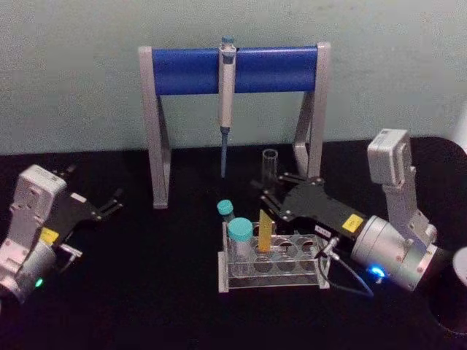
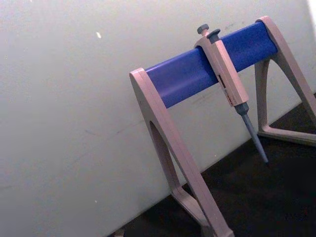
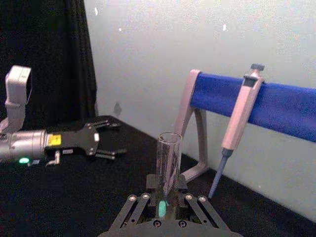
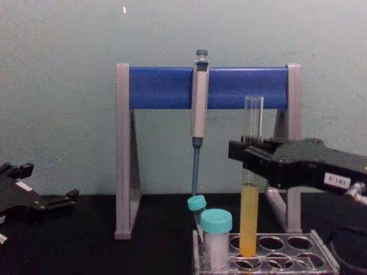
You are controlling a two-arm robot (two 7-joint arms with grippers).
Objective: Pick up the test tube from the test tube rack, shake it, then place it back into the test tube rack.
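Right gripper [image 4: 248,156] is clamping the test tube [image 4: 249,217] upright at the test tube rack [image 1: 273,283]; a straight vertical path seems wisest. Left gripper [image 1: 109,204] is idling, jaws wide.

Black table [image 1: 146,292]: pipette stand [image 1: 182,71] at back by wall; test tube rack [image 1: 270,283] in front of it.

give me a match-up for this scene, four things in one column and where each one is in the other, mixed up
Things:
1. test tube
2. pipette
3. front teal-capped tube
4. left gripper

Places or states:
A. hanging on the pipette stand's blue bar
B. open, on the robot's left, holding nothing
C. standing in the test tube rack
D. held upright by the right gripper

Pairs: 1-D, 2-A, 3-C, 4-B
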